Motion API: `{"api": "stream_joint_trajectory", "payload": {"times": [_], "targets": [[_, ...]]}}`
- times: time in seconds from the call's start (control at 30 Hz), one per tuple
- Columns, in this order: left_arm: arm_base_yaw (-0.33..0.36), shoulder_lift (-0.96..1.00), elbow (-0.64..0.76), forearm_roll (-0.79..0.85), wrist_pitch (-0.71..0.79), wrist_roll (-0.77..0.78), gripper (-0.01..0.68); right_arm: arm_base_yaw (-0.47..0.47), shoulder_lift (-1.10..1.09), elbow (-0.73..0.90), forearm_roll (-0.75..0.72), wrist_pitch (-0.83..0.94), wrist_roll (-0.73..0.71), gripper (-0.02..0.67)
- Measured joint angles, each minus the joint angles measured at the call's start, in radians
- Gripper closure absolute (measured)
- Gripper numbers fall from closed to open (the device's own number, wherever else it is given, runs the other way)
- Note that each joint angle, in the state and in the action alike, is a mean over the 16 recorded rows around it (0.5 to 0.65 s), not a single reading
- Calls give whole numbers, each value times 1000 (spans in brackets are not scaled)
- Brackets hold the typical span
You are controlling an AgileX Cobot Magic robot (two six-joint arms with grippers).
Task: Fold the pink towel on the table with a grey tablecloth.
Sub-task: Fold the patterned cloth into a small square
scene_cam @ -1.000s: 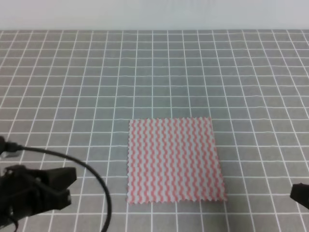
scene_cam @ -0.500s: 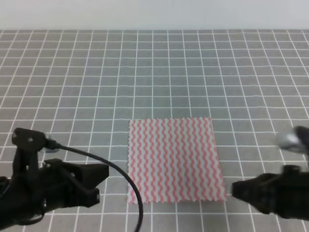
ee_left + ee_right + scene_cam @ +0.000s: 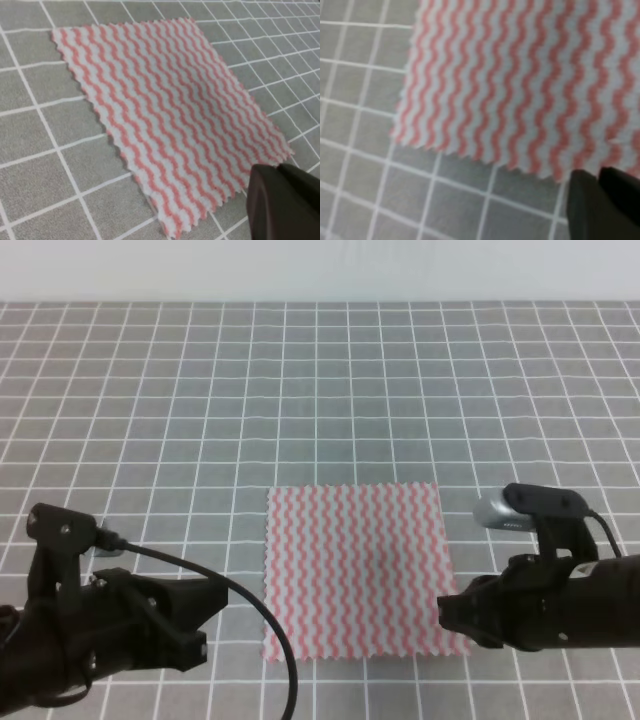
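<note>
The pink towel (image 3: 355, 570) lies flat and unfolded on the table with a grey tablecloth (image 3: 320, 390), near the front middle. My left gripper (image 3: 215, 610) sits low just left of the towel's near-left corner, about one grid cell away, fingers together and empty. In the left wrist view the towel (image 3: 170, 115) fills the middle and the dark fingertips (image 3: 280, 200) show at the bottom right. My right gripper (image 3: 447, 612) is at the towel's near-right corner, shut on nothing. The right wrist view shows the towel's pinked near edge (image 3: 485, 150) just ahead of the right gripper (image 3: 597, 175).
A black cable (image 3: 250, 620) loops from the left arm across the cloth beside the towel's left edge. The white back wall (image 3: 320, 270) borders the far side of the table. The right arm's silver camera housing (image 3: 520, 510) stands above its wrist.
The right arm has come in from the right edge and reached the towel's near-right corner. The left arm moved right toward the towel, then held still. The towel has not moved.
</note>
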Motion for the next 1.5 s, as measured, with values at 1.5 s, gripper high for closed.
{"api": "stream_joint_trajectory", "payload": {"times": [1.5], "targets": [[-1,-3,0,0,4,3,675,-55,263,-59,54,27,96,466]]}}
